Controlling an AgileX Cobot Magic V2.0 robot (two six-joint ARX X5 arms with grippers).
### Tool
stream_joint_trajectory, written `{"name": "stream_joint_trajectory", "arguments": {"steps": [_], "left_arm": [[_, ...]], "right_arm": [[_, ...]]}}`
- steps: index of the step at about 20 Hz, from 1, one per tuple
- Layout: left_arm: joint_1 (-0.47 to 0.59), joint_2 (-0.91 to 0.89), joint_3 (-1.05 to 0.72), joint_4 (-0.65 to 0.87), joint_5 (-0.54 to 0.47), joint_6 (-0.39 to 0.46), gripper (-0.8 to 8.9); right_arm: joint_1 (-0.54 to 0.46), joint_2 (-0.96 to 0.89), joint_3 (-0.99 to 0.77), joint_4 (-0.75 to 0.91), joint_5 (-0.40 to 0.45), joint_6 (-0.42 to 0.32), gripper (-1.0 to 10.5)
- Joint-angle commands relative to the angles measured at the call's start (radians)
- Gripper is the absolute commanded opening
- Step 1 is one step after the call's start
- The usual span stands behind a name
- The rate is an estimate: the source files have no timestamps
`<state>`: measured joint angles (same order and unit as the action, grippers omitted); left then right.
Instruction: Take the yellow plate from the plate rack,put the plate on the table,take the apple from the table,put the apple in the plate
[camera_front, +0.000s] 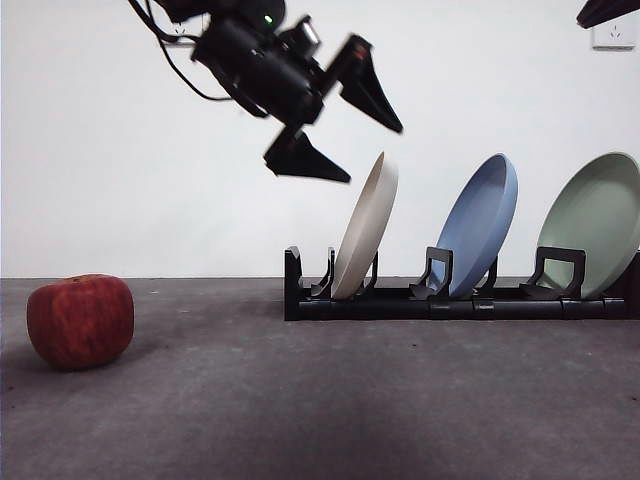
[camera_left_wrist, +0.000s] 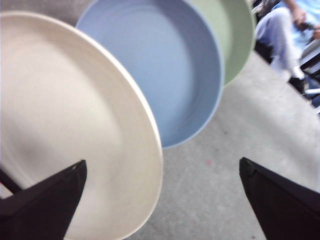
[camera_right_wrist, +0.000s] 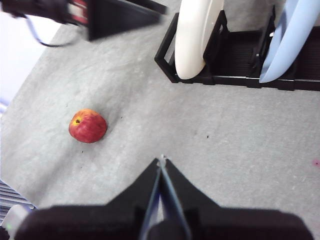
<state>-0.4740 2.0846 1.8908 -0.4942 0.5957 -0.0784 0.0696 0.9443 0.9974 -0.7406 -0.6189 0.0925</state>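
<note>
The yellow plate (camera_front: 365, 230) is cream-coloured and stands tilted in the first slot of the black plate rack (camera_front: 400, 305). My left gripper (camera_front: 375, 153) hangs open at its top rim, one jaw above the rim and one on the apple side, not closed on it. In the left wrist view the yellow plate (camera_left_wrist: 65, 125) fills the space by one jaw, and the left gripper (camera_left_wrist: 162, 161) is spread wide. The red apple (camera_front: 80, 320) lies on the table (camera_front: 300, 420) far from the rack. My right gripper (camera_right_wrist: 161, 159) is shut and empty, above the table, apart from the apple (camera_right_wrist: 88, 126).
A blue plate (camera_front: 480, 225) and a pale green plate (camera_front: 595, 225) stand in the further rack slots. The blue plate (camera_left_wrist: 160, 70) sits to the right of the cream one, with a gap between them. The right arm shows only as a black tip (camera_front: 610, 10) in a top corner of the front view.
</note>
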Motion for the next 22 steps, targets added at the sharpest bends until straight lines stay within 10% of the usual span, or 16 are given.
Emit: {"name": "stream_joint_trajectory", "arguments": {"steps": [1, 10, 22], "left_arm": [[-0.016, 0.033, -0.006, 0.001, -0.024, 0.038, 5.99], [-0.032, 0.043, -0.006, 0.021, -0.073, 0.072, 4.95], [-0.046, 0.044, -0.006, 0.056, -0.072, 0.082, 0.76]], "right_arm": [[0.005, 0.002, 0.005, -0.018, -0.004, -0.015, 0.0], [0.005, 0.002, 0.005, -0.055, -0.002, -0.022, 0.0], [0.005, 0.002, 0.005, -0.106, -0.002, -0.044, 0.0]]}}
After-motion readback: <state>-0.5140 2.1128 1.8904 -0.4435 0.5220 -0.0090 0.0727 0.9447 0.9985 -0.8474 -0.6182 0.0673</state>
